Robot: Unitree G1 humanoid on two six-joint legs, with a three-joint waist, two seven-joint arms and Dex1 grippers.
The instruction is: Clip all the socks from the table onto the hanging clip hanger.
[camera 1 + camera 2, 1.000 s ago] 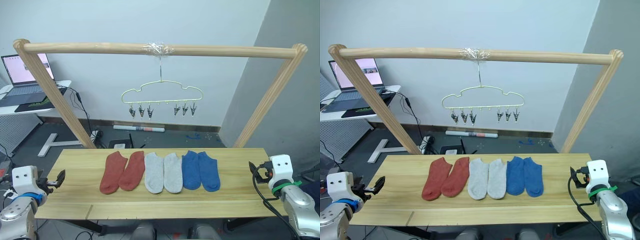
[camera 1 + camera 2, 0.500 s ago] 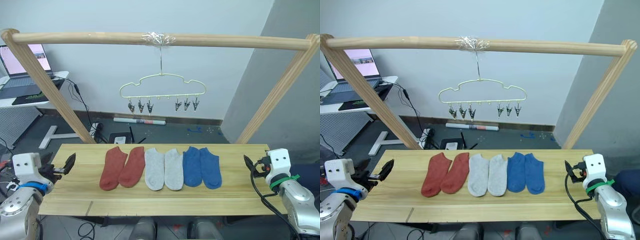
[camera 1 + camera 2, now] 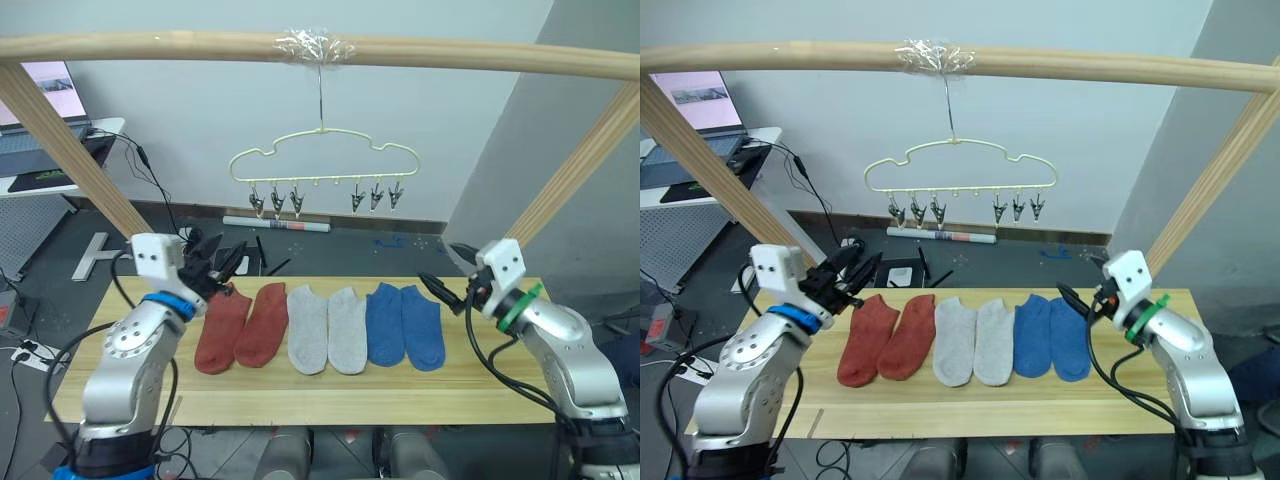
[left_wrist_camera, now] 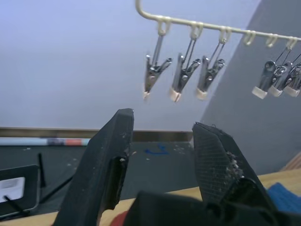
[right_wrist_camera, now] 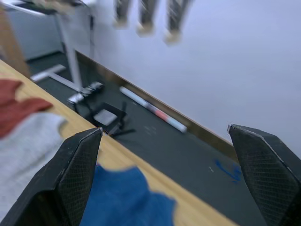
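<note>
Six socks lie flat in a row across the middle of the table (image 3: 500, 375), toes toward the near edge and cuffs toward the far edge: two red socks (image 3: 243, 327) at the left end of the row, two grey socks (image 3: 329, 329) in the middle, two blue socks (image 3: 405, 325) at the right end, each touching or just beside its neighbour. The clip hanger (image 3: 322, 160) hangs by its hook from the wooden pole (image 3: 150, 43) above the far edge, where clear tape is wrapped around the pole; its six clips dangle in two groups of three, all empty. The left gripper (image 3: 222, 265) is raised above the far edge, just above the cuff of the leftmost red sock, its fingers spread apart and holding nothing; the left wrist view looks up between them at three of the clips (image 4: 181, 75). The right gripper (image 3: 448, 272) hovers above the far edge, beside the cuff of the rightmost blue sock, its fingers wide apart and empty; the right wrist view shows blue and grey sock fabric below it. A laptop (image 3: 45, 95) sits on a side desk beyond the table's left end.
</note>
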